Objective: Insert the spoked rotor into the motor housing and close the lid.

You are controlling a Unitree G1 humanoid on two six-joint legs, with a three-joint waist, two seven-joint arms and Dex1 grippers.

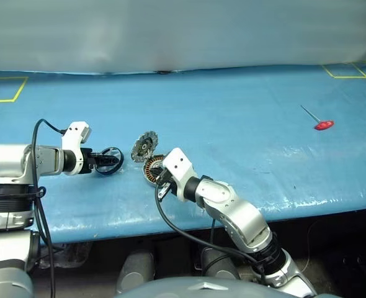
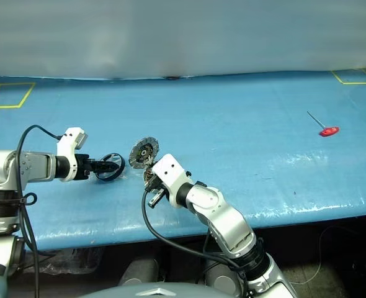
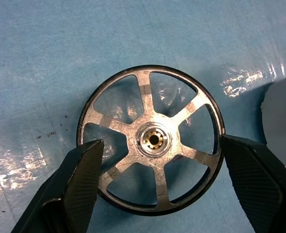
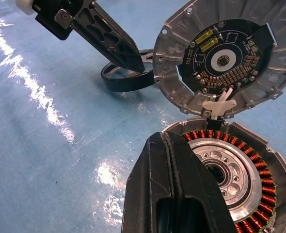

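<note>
You're at the pickup: your left gripper (image 3: pixel 155 187) straddles the spoked rotor (image 3: pixel 151 140) with fingers spread (not yet pinching), near the worktop's front edge, so close on its rim next, while the clenched right gripper (image 4: pixel 174 194) steadies the motor housing (image 4: pixel 240 177), the lid (image 4: pixel 228 56) standing open.

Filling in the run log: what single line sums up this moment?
left gripper: open, straddling dark-rimmed silver spoked rotor | right gripper: shut, over copper-wound grey motor housing | round grey lid: open

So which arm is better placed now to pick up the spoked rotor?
The left. Its gripper has open jaws on either side of the spoked rotor, which lies flat on the table. The right gripper is shut at the motor housing.
</note>
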